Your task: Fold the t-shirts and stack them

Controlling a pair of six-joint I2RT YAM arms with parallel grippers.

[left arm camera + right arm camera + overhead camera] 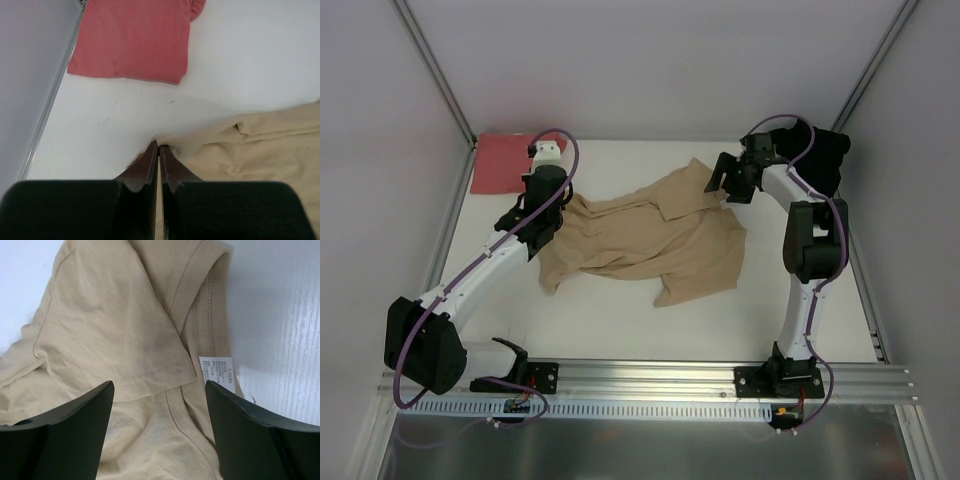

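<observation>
A tan-beige t-shirt lies crumpled and spread across the middle of the table. My left gripper is shut on its left edge; in the left wrist view the cloth bunches at the pinched tips of the left gripper. My right gripper hovers open over the shirt's far right corner. Its wrist view shows the right gripper astride a sleeve hem and neck seam, with a white label beside them. A salmon-red t-shirt lies folded at the back left. A black t-shirt sits at the back right, partly behind the right arm.
White enclosure walls with metal corner posts close in the table's left, back and right sides. An aluminium rail carrying both arm bases runs along the near edge. White tabletop shows in front of the tan shirt.
</observation>
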